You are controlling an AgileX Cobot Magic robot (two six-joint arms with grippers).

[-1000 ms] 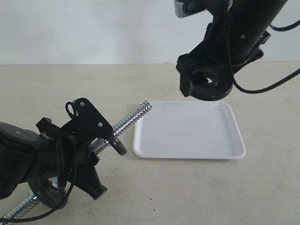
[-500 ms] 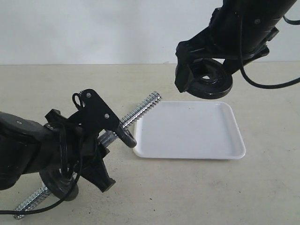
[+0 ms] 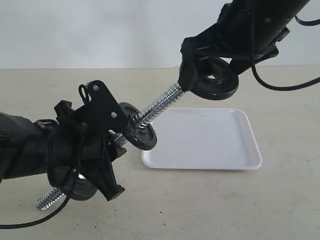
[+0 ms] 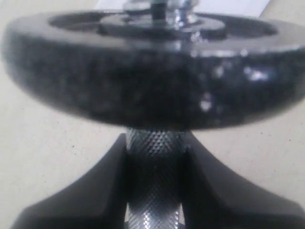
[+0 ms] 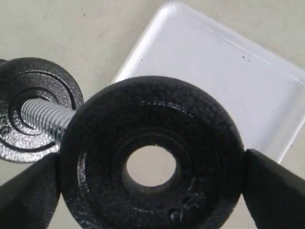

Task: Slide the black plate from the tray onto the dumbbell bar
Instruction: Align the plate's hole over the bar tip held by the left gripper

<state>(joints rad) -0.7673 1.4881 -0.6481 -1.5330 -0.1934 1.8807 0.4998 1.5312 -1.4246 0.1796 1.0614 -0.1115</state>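
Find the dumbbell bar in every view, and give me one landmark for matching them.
Exterior view: the dumbbell bar slants from lower left up to the upper centre.
Left wrist view: its knurled middle fills the lower centre.
Right wrist view: its threaded end shows at the left, behind the black plate.
Shared landmark: the mounted plate that the bar runs through.

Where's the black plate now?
Exterior view, upper right: the black plate sits in the right end effector above the tray, beside the tip of the dumbbell bar.
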